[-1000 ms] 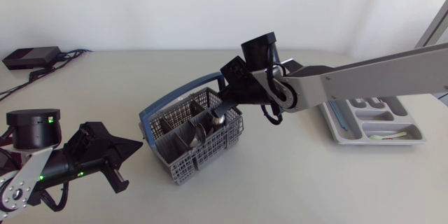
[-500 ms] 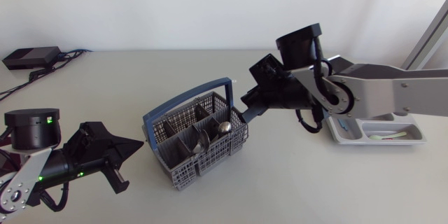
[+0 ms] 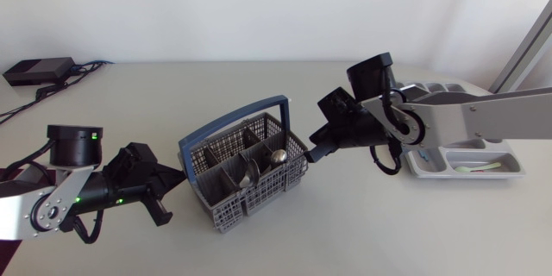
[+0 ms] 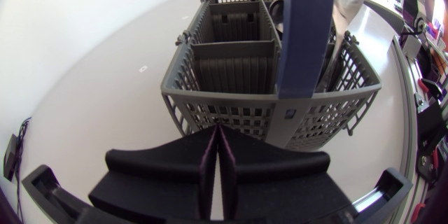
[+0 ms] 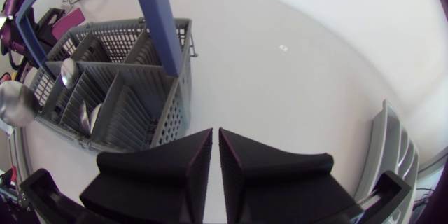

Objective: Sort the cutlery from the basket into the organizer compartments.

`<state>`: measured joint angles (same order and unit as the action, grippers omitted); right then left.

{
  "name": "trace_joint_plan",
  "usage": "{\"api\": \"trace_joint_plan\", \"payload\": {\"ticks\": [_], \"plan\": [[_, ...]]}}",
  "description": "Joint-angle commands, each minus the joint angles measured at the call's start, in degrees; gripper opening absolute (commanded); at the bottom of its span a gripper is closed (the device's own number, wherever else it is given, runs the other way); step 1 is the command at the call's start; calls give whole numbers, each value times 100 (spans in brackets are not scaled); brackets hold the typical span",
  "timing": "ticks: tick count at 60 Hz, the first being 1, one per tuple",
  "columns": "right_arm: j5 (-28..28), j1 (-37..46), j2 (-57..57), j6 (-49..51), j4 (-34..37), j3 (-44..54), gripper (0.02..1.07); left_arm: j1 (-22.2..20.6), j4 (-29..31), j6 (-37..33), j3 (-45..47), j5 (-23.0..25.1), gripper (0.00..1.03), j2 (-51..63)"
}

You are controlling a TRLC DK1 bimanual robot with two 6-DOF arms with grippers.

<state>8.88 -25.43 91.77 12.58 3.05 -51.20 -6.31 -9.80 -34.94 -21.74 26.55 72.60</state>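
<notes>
Jaws closed and empty on left arm (image 3: 86,194) and right arm (image 3: 448,112) alike, flanking the basket (image 3: 246,172) on the worktop (image 3: 172,95), spoons (image 3: 278,157) standing upright inside, right arm nearer the organizer (image 3: 420,166).

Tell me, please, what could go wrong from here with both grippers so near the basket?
1. The left gripper is shut with its tips close to the basket wall; driving on could shove or tip it.
2. The right gripper is shut and empty beside the basket, while spoons lie inside; the handle arching over could block a reach.
3. Both arms meeting at one basket might collide.
</notes>
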Motion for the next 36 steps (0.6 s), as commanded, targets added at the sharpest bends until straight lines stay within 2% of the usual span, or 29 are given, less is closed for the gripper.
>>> {"api": "trace_joint_plan", "payload": {"ticks": [1, 12, 36], "plan": [[122, 21, 149, -150, 91, -118, 12, -169, -74, 49, -305, 53, 3, 360], [351, 12, 52, -221, 266, -136, 12, -389, -356, 207, -806, 17, 3, 1028], [368, 21, -177, -309, 372, 5, 12, -626, -575, 347, -2414, -97, 3, 2760]]}}
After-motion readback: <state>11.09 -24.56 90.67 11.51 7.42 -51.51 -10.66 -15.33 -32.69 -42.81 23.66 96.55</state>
